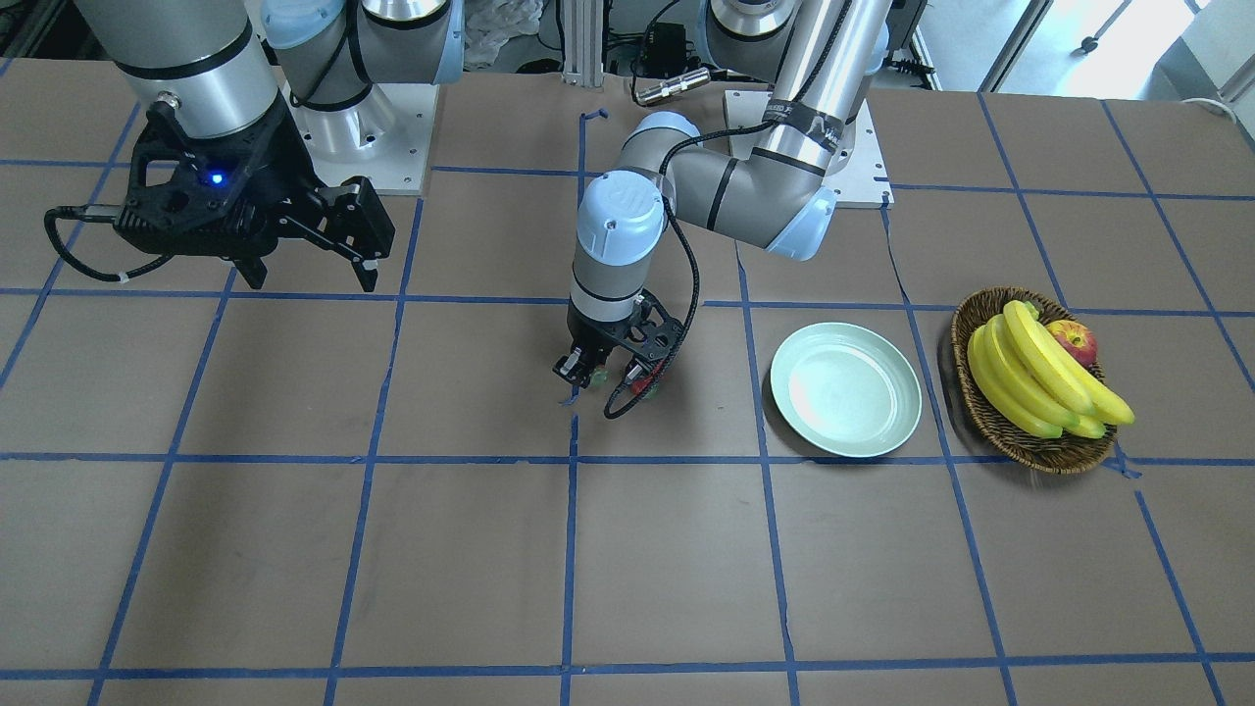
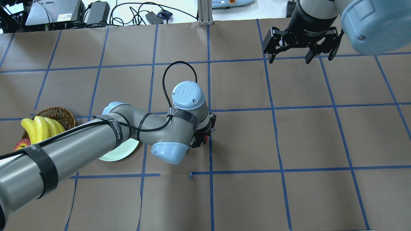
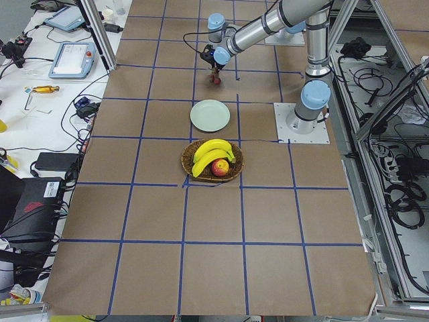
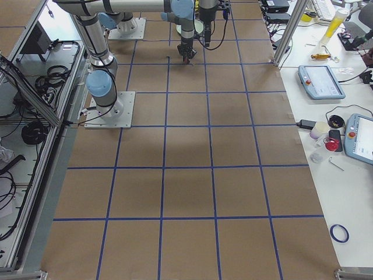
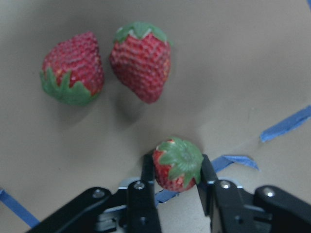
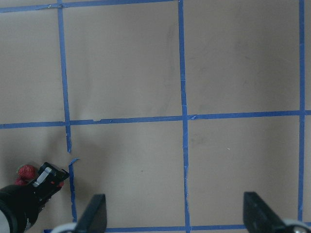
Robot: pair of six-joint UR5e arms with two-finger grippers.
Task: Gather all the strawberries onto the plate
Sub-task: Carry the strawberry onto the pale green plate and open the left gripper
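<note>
While the left gripper [image 5: 176, 171] clamps one strawberry [image 5: 178, 162], two loose strawberries [image 5: 73, 68] [image 5: 142, 60] lie at eleven o'clock, wrist view; plate [image 1: 845, 389] at three o'clock, front view; right gripper [image 2: 290, 59] spread wide.

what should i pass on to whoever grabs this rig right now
Left gripper: shut on one strawberry, low over the table; cannot tell if it is lifted.
Right gripper: open, empty, raised well off to its own side.
Other two strawberries: lying on the table just past the gripped one.
Plate: empty, further to the robot's left, beside the fruit basket.
Done: nothing delivered.
Left: carry this one to the plate, then fetch the other two.
</note>
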